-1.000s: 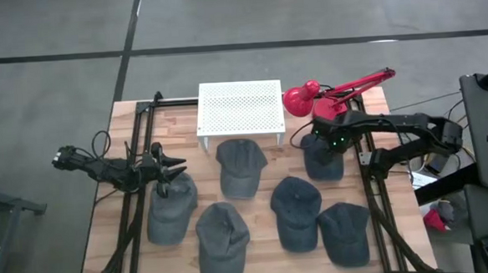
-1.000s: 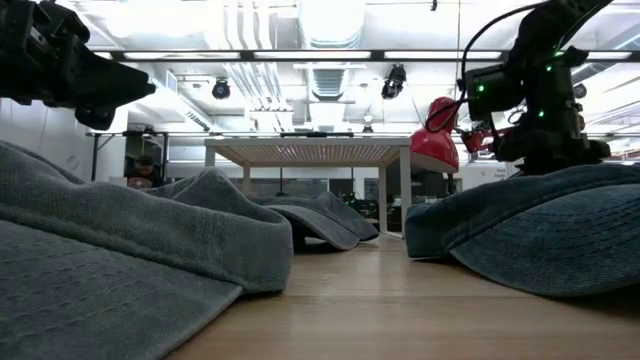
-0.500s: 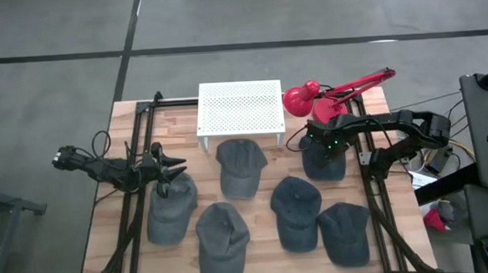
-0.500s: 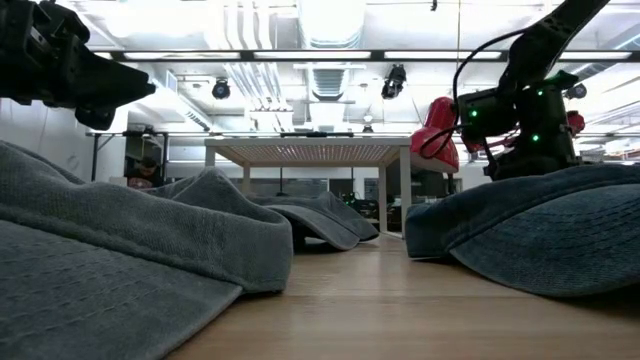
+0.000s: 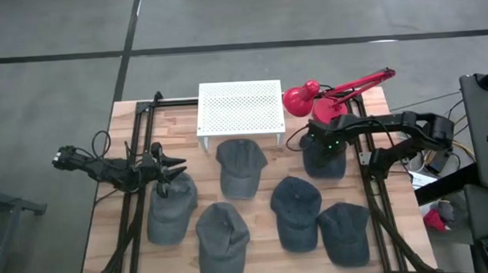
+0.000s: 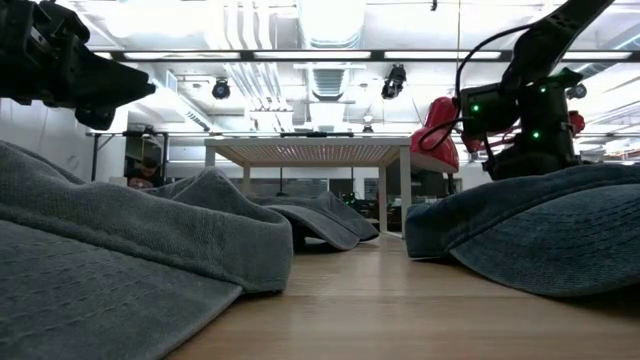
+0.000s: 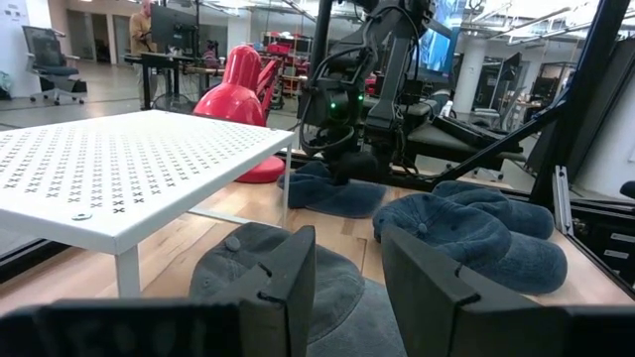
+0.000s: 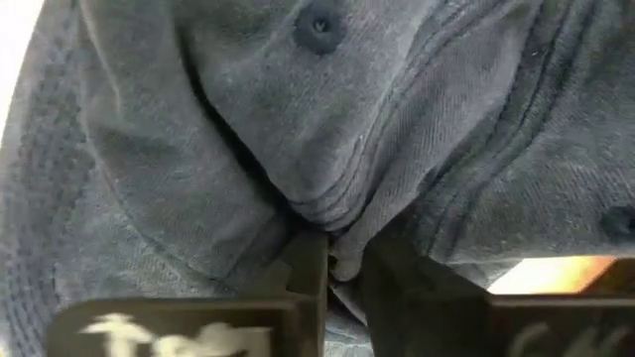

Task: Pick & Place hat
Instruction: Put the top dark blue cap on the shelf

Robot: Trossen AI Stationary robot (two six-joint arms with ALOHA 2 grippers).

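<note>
**Right claw pinches a fold of the far-right hat**

Since the frame a second ago the right arm has folded in and its wrist has come lower over the hat; over the last half second it has barely shifted, and the left arm has not moved at all.

The right claw (image 5: 321, 142) sits on the dark grey hat (image 5: 322, 159) that lies at the far right of the table (image 5: 185, 127), just in front of the red lamp (image 5: 305, 97). In the right wrist view its two fingers (image 8: 310, 260) are pressed nearly together with a ridge of the hat's cloth (image 8: 342, 260) caught between them, the crown button (image 8: 319, 27) showing just beyond. The hat rests on the table; in the low view a nearer hat hides it.

The left claw (image 5: 172, 168) hovers over the left side of the table, above the top edge of another hat (image 5: 171, 209), its fingers (image 7: 290, 273) spread with nothing between them.

Four more grey hats lie across the wood, and a white perforated stand (image 5: 239, 107) sits at the far edge, next to the lamp.
</note>
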